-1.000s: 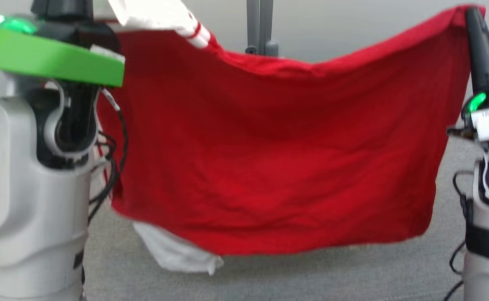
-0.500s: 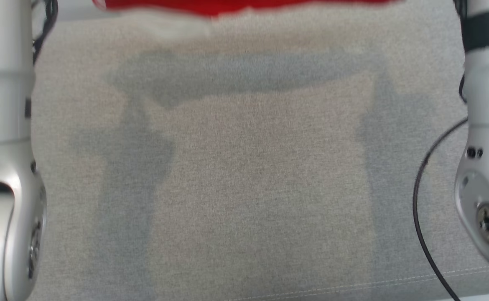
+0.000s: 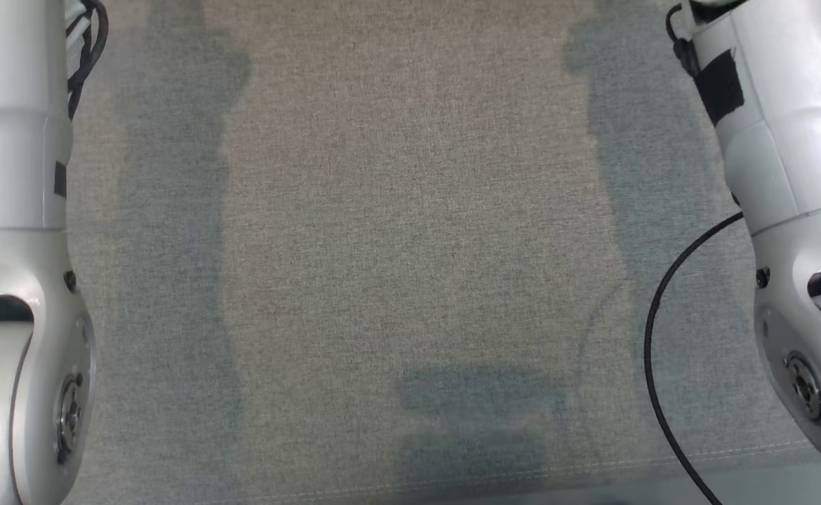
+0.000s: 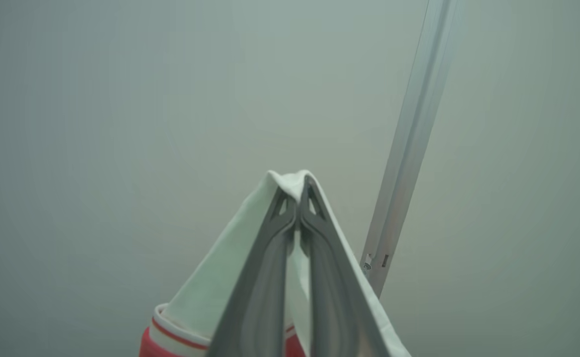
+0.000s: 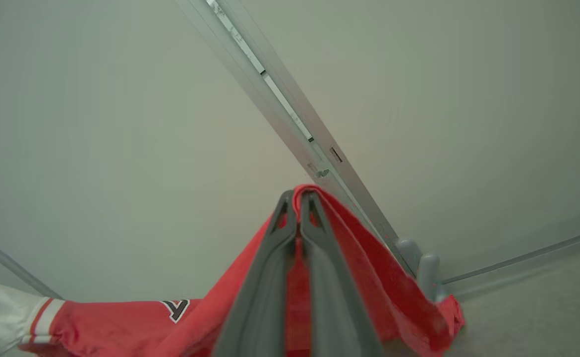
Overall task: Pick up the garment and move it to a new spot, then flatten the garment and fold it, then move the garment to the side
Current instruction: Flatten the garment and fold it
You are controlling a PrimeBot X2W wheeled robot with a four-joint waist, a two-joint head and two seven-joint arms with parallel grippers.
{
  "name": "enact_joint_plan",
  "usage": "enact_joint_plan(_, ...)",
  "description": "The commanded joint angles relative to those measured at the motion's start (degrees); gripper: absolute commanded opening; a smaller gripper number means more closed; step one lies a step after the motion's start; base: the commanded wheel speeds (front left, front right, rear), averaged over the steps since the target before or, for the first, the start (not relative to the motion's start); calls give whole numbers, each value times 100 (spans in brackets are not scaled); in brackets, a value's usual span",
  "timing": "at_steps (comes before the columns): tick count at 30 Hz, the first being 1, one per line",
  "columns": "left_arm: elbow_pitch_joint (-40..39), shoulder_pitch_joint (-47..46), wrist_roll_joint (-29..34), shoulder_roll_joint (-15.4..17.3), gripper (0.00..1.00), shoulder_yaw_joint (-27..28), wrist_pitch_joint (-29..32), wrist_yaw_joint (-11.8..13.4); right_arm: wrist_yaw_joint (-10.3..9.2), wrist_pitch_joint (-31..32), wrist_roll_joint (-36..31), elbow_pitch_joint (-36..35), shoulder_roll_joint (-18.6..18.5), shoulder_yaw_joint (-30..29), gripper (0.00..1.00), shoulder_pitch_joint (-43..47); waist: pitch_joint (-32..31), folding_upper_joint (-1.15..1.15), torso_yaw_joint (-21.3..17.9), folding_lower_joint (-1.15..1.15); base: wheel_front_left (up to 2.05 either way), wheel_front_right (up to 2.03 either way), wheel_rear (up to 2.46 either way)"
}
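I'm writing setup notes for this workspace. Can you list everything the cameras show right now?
Red garment with a white, stripe-cuffed sleeve: one, red and white, hanging between the two grippers.
Grey woven fabric surface: one, grey, below the arms in the head view.
Aluminium rail: one, silver, behind the garment against the pale wall.
Thin black cable: one, black, looping beside the right forearm.
Pale forearms: two, white-grey, at the left and right edges of the head view.
Left gripper: one, dark grey, shut on the white sleeve end.
Right gripper: one, dark grey, shut on the red edge.
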Motion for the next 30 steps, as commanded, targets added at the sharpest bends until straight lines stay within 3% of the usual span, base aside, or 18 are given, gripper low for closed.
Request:
enact_joint_plan(1,-117,149,26,54,0,73,-24,-93,1,-36,97,-31,-23,107,0,113,508,69,57,-1,0,0,0)
enact_joint_plan(8,-763,845,-36,12,0,423,-21,-462,1,-62,615,-521,-217,510,0,739,502,69,122,-1,0,0,0)
enact_joint_plan(11,-1444,1553,-370,-56,0,363,-21,-538,0,-58,1102,-1042,-582,813,0,1311,306,69,199,-1,0,0,0)
enact_joint_plan(22,-2942,4918,-1384,212,0,-125,-16,-545,1,-45,1903,-2024,-1244,1311,0,3527,-525,69,442,-1,0,0,0)
enact_joint_plan(30,-3501,6951,-1571,-58,0,122,-16,-432,1,-51,1901,-2817,-1103,1049,0,5353,-1156,69,535,-1,0,0,0)
